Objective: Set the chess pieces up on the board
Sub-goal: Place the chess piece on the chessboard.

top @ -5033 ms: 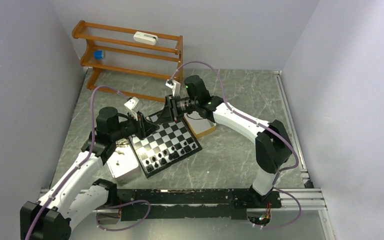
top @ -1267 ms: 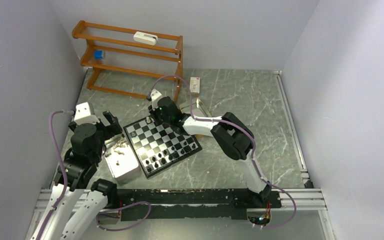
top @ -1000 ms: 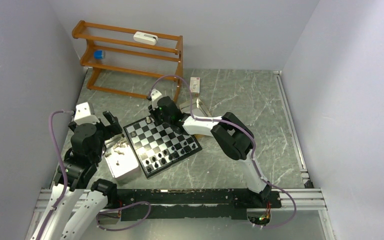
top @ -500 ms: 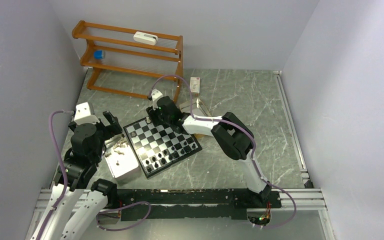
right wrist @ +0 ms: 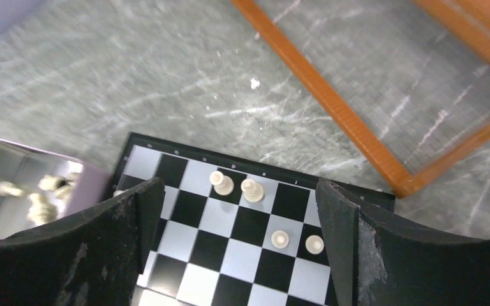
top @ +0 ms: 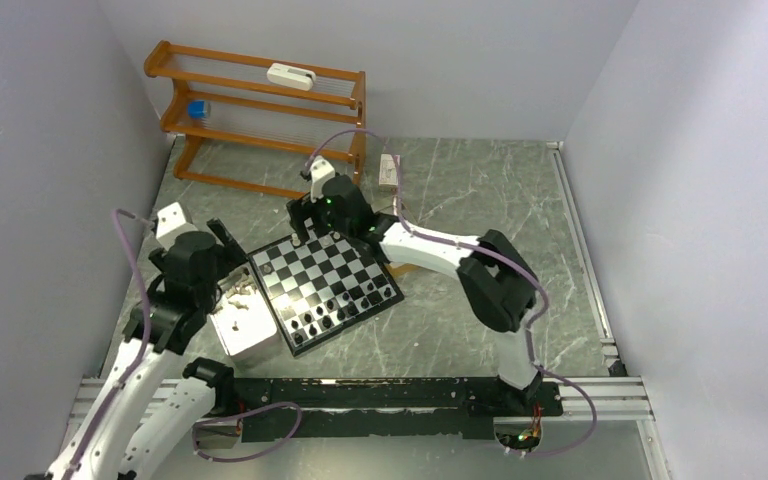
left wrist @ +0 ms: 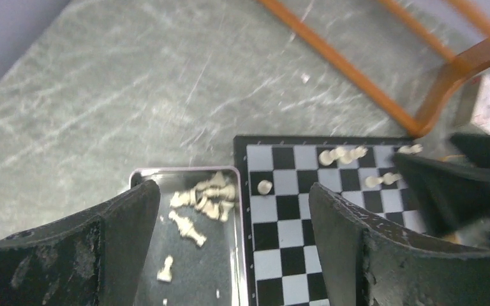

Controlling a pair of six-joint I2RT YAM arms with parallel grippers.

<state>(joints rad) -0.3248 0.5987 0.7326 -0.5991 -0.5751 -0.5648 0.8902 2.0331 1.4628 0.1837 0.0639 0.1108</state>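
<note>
The board lies tilted in the middle of the table. Black chess pieces stand on its near rows. White chess pieces stand on its far rows, some at the edge and some one row in. More white pieces lie heaped in the metal tray left of the board. My right gripper hangs open above the board's far corner, holding nothing. My left gripper is open over the seam between tray and board, holding nothing.
A wooden rack stands at the back left with a white object and a blue one on it. Its lower bar runs just beyond the board. A second tray sits behind the board's right corner. A small white card lies farther back.
My right gripper has opened and lifted up and back from the board's far corner, leaving a white piece there. My left arm has swung slightly toward the board.
</note>
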